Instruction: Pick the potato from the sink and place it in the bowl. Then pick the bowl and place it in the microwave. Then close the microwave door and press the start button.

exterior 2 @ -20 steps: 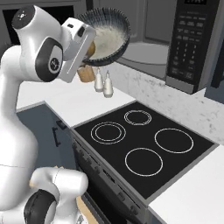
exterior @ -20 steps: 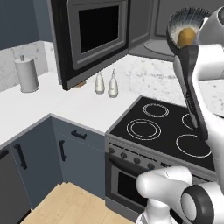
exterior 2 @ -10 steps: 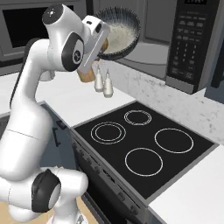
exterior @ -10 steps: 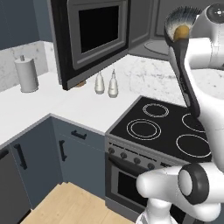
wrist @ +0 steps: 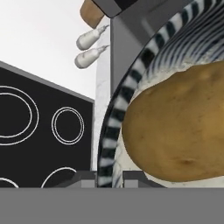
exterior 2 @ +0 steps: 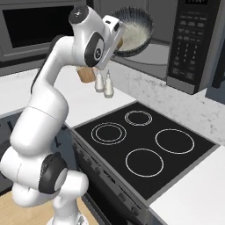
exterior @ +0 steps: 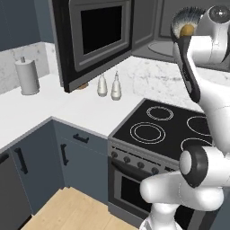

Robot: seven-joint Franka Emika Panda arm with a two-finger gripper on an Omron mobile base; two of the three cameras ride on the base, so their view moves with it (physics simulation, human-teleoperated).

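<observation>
My gripper point(wrist: 109, 178) is shut on the light rim of the dark streaked bowl point(wrist: 114, 127), which it holds tilted, high above the counter. The golden potato point(wrist: 179, 127) lies inside the bowl, close to the hand camera. In the right base view the bowl point(exterior 2: 134, 30) hangs at the mouth of the open microwave point(exterior 2: 191, 48), just above its pale turntable plate point(exterior 2: 151, 56). The left base view shows the bowl point(exterior: 183, 20) and the potato point(exterior: 187, 30) at the top right. The microwave door point(exterior: 96, 38) stands swung open to the left.
A black stove point(exterior 2: 145, 145) with ring burners lies below the microwave. Two pale shakers point(exterior: 109, 85) and a brown block point(exterior 2: 85, 74) stand on the white counter point(exterior: 49, 112) under the open door. A paper towel roll point(exterior: 27, 77) stands at the far left.
The arm has carried the bowl with the potato to the right, closer to the microwave opening. The grip on the rim has stayed the same.
</observation>
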